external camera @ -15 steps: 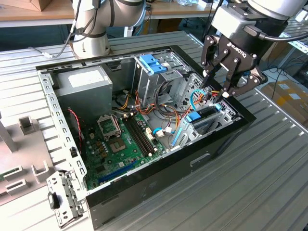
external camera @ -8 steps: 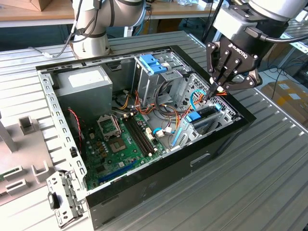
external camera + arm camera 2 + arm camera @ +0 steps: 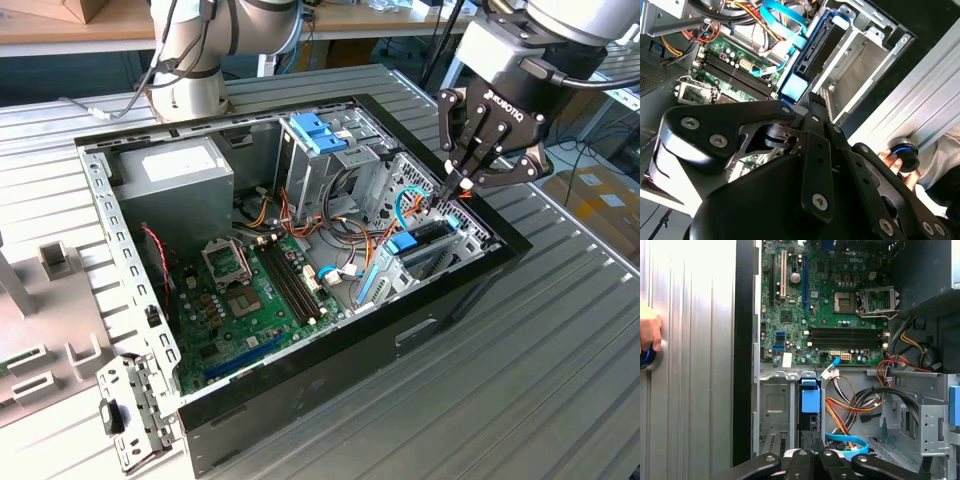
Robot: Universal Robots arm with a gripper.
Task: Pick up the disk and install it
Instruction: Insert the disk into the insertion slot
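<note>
Black steel, the computer case's (image 3: 300, 385) near wall ran parallel to the disk (image 3: 435, 237), which stood on edge in the drive cage (image 3: 775, 410) at the exterior view's right. Just above it hung the tool (image 3: 457, 183), fingertips together, gripping nothing visible.

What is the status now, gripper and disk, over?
Gripper shut, over the bay. Disk on edge in the bay, under the gripper. Blue cable close beside.
</note>
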